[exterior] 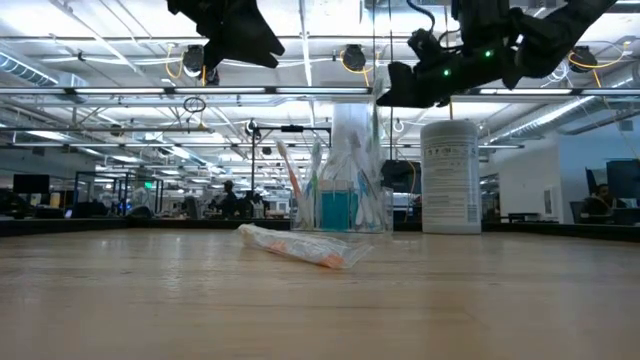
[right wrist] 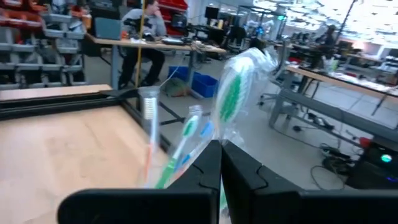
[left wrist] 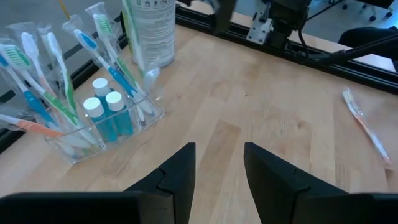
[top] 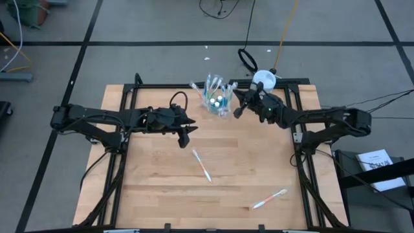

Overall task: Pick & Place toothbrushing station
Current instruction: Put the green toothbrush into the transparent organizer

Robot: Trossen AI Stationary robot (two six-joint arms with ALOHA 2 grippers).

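The small see-through clear plastic holder [top: 218, 103] sits at the far edge of the light wooden table [top: 162, 188], near the middle, packed with slim pastel-handled toothbrushes in clear wrappers [left wrist: 37, 74] fanning up out of it and little blue bottles with white caps [left wrist: 106, 115] standing inside. To the right of it, with a clear gap between, stands the tall opaque white round bottle with a printed label [exterior: 450, 178].

And there's the right gripper [top: 238, 109], right up against the holder on its right side, raised off the table in the low view. Its wrist camera shows the two dark fingers [right wrist: 202, 171] drawn almost together with a green-bristled wrapped toothbrush [right wrist: 231, 93] rising right at the narrow gap between them; whether they actually pinch it, I cannot tell.

Over to the left gripper [top: 184, 135], hovering above the boards on the holder's left and nearer side, well clear of it, fingers [left wrist: 180, 174] spread apart and carrying nothing.

Out on the open table, one wrapped toothbrush with an orange handle [top: 202, 166] lies flat near the centre, and another wrapped one with a pinkish handle [top: 268, 199] lies further toward the near right corner
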